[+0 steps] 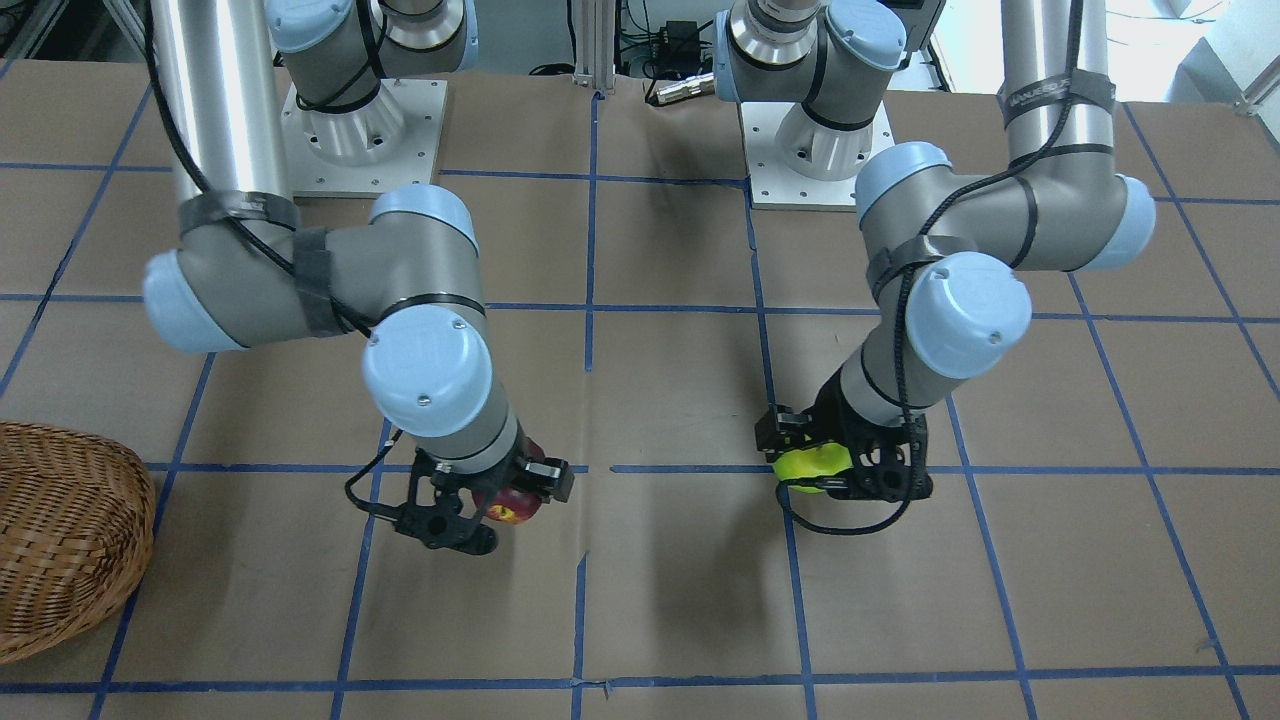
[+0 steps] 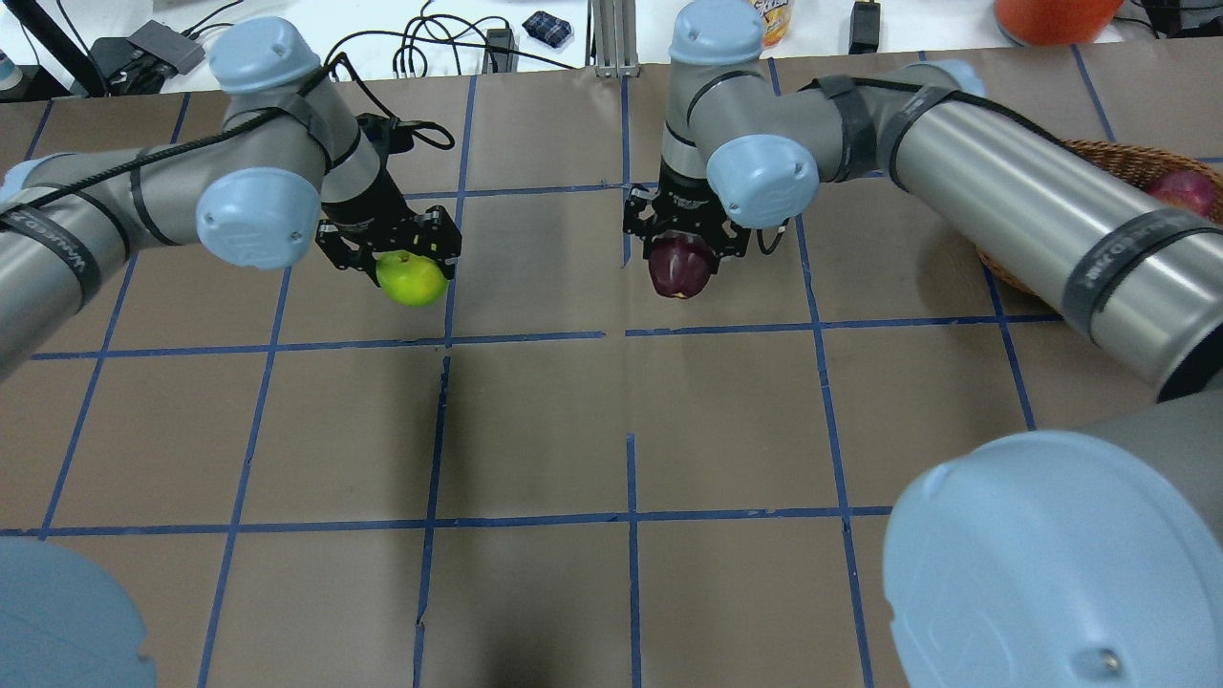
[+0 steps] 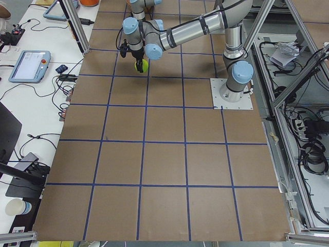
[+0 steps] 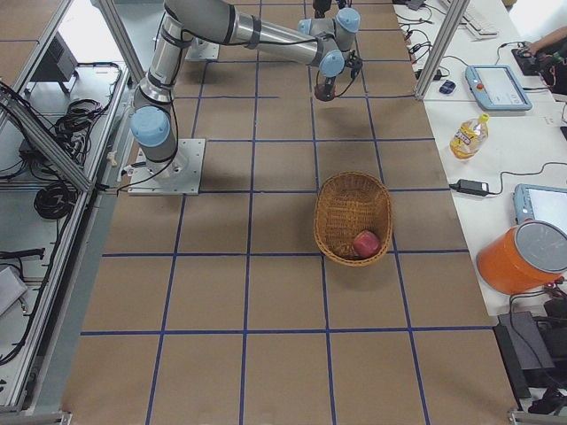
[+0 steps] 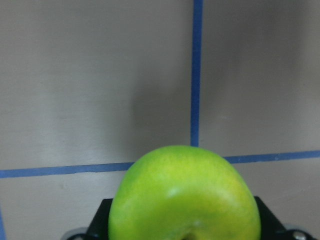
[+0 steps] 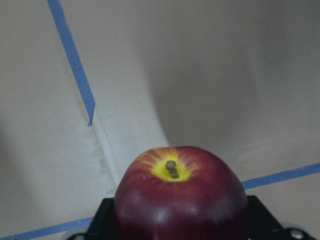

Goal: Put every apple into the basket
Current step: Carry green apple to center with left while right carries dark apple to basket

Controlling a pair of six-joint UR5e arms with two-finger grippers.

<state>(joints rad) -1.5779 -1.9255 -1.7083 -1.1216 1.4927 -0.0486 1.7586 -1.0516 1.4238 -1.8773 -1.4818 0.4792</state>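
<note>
- Your left gripper [image 2: 392, 250] is clamped on the yellow-green apple [image 2: 412, 279] and holds it above the worktop [image 2: 535, 430]. The apple's soft shadow falls on the brown surface under it.
- Your right gripper [image 2: 680, 239] is clenched on the dark maroon apple [image 2: 679, 267], also off the surface. The apple's yellow stem end shows in the right wrist view.
- The two grippers hang side by side and well apart. Between them lies brown worktop crossed by blue tape lines [image 2: 535, 334].
- On the robot's side of both grippers the taped worktop runs wide in the overhead view.
- Beyond the grippers, away from the robot, the worktop's far edge is near. A white bench with cables and a bottle [image 4: 467, 135] lies past it.
- The wicker basket [image 4: 350, 208] sits on the worktop out past the right gripper's outer side, well apart from it. It lies about as far from the robot as the gripper does.
- In the overhead view the right arm's forearm passes in front of the basket and hides much of it.
- One red apple [image 4: 367, 243] lies inside the basket, against the wall farthest from the right gripper.
- The left gripper's apple is the one farthest from the basket, with the right gripper between them.
</note>
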